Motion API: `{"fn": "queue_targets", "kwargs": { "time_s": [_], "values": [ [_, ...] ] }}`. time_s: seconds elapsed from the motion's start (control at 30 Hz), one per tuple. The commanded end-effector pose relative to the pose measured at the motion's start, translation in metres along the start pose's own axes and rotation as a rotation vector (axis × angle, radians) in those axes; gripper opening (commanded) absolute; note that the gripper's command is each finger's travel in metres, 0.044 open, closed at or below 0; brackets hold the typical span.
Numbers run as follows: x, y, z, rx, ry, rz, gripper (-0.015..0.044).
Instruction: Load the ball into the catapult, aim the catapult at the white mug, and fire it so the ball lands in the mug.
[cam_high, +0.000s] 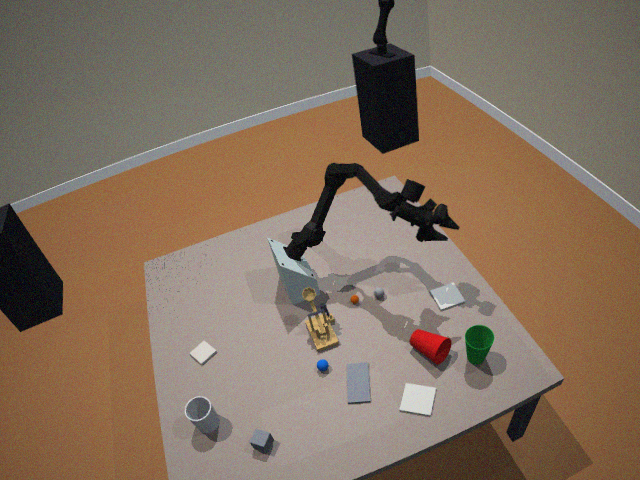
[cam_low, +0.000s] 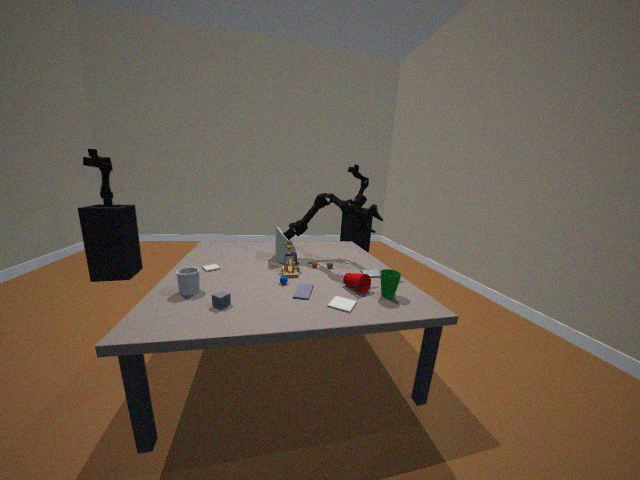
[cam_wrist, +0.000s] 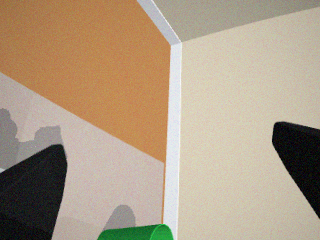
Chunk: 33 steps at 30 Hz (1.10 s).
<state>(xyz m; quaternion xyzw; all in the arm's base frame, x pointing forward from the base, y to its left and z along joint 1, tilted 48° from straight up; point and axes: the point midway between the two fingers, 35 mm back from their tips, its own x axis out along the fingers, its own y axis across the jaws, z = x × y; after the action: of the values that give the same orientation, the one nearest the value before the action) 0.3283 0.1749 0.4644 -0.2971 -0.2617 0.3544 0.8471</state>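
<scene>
My gripper (cam_high: 451, 233) (cam_low: 377, 225) (cam_wrist: 172, 144) is open and empty, high above the table's right side. The yellow catapult (cam_high: 325, 344) (cam_low: 290, 274) stands in front of my base, its spoon raised on the base side and no ball visible in it. A blue ball (cam_high: 322, 365) (cam_low: 283, 280) lies just in front of the catapult. An orange ball (cam_high: 354, 299) (cam_low: 314, 264) and a grey ball (cam_high: 378, 293) (cam_low: 329, 265) lie to its right. The white mug (cam_high: 206, 421) (cam_low: 188, 283) stands upright at the front left.
A red cup (cam_high: 429, 345) (cam_low: 355, 282) lies on its side at the right. A green cup (cam_high: 478, 346) (cam_low: 389, 284) (cam_wrist: 140, 235) stands beside it. A grey cube (cam_high: 261, 440) (cam_low: 221, 300) is near the mug. Several flat tiles lie on the table.
</scene>
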Motion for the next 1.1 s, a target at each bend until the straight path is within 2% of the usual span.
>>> {"fn": "queue_targets", "kwargs": {
  "time_s": [0.0, 0.47, 0.77, 1.07],
  "values": [
    [0.001, 0.005, -0.042, 0.089, 0.111, 0.022, 0.044],
    [-0.029, 0.03, -0.18, 0.36, 0.485, 0.111, 0.044],
    [-0.071, 0.055, -0.254, 0.567, 0.708, 0.155, 0.044],
    [-0.124, 0.084, -0.309, 0.801, 0.907, 0.188, 0.044]
  ]
}}
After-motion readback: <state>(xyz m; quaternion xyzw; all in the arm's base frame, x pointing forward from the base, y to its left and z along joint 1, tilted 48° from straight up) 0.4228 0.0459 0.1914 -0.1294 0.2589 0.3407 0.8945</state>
